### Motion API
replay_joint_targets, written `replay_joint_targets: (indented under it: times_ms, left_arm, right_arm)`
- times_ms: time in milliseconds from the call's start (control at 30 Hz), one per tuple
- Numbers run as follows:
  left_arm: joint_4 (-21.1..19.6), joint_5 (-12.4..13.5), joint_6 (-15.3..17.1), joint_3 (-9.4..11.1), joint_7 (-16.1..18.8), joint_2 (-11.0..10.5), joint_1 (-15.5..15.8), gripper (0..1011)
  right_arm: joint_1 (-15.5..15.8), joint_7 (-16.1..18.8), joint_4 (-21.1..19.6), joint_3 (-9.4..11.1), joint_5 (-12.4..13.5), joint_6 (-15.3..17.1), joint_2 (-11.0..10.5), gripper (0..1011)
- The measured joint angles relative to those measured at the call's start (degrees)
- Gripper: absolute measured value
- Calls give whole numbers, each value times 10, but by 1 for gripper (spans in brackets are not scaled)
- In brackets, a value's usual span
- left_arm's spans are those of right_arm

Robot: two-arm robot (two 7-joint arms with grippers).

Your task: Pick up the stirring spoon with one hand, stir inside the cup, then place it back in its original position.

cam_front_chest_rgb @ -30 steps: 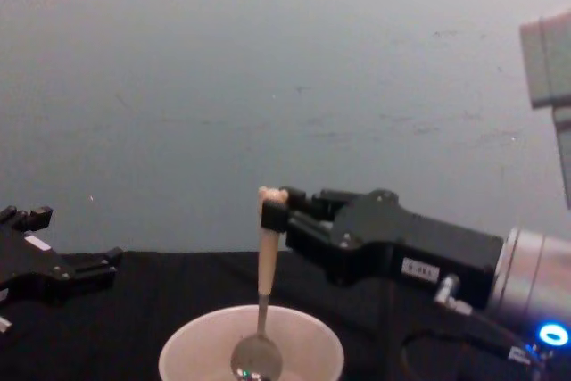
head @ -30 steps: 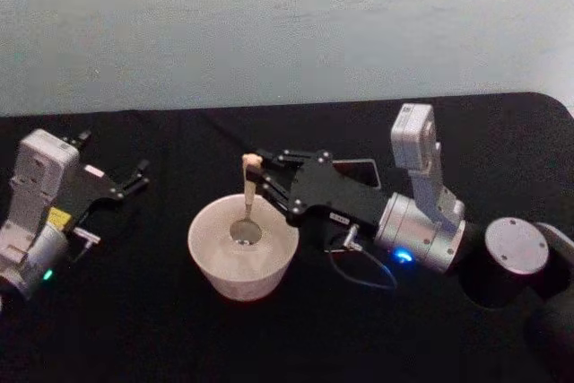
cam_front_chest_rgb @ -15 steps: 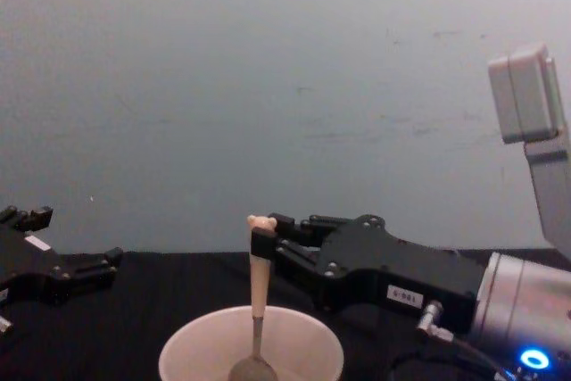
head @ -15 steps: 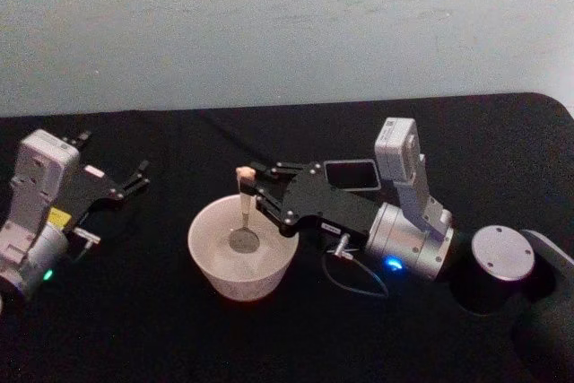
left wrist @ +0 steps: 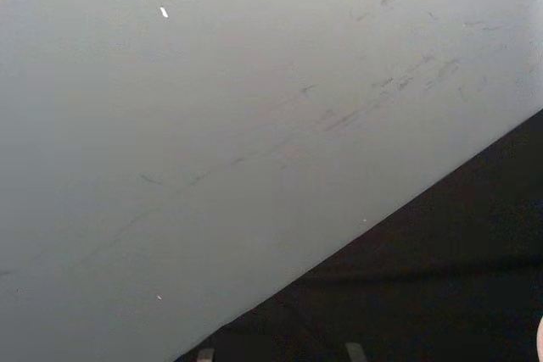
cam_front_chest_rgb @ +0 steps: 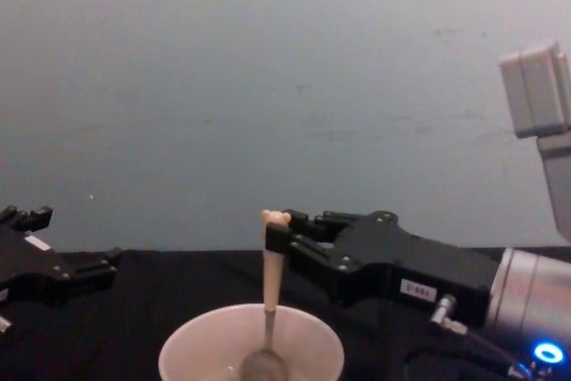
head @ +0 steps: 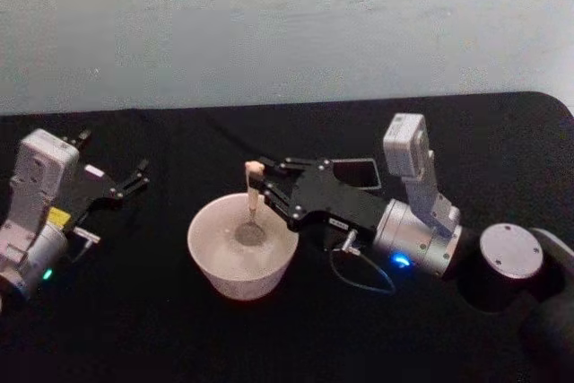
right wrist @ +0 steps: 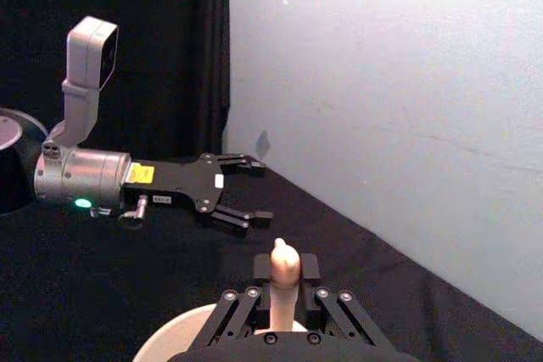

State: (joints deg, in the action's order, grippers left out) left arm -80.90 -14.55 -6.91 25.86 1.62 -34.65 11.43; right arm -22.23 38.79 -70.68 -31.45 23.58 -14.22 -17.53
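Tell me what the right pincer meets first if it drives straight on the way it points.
Probably nothing itself: the right pincer sits above the cup rim, with open table beyond and the left pincer off aside. Its held stirring spoon would catch the cup wall first.

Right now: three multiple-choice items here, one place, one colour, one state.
1. Where is the bowl of the spoon? A. inside the cup B. on the table C. in the air above it
2. What colour is the cup? A. red B. cream-white C. blue
3. What is the right hand doing? A. hanging open B. shut on the spoon's handle C. gripping the cup's rim

1 A, chest view shows the bowl below the rim. 2 B, pale walls against the black table. 3 B, it clamps the handle; the left hand sits open at the left.
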Motion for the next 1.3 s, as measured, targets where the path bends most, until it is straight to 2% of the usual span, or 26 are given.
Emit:
replay_joint_targets:
  times_ms: [467,867,1100,1300]
  left_arm:
    - [0,0,0,0,0,0,0,1001]
    - [0,0,0,0,0,0,0,1001]
    - [0,0,0,0,0,0,0,1001]
    - [0,0,0,0,0,0,0,1001]
  right_arm:
    - [13,-2,-30,12,14,7,-13,203]
    - [45,13,-89,18,33,18,-51,203]
    - [57,27,-112,7,41,21,-63,203]
    - [46,28,-100,-9,37,22,-51,203]
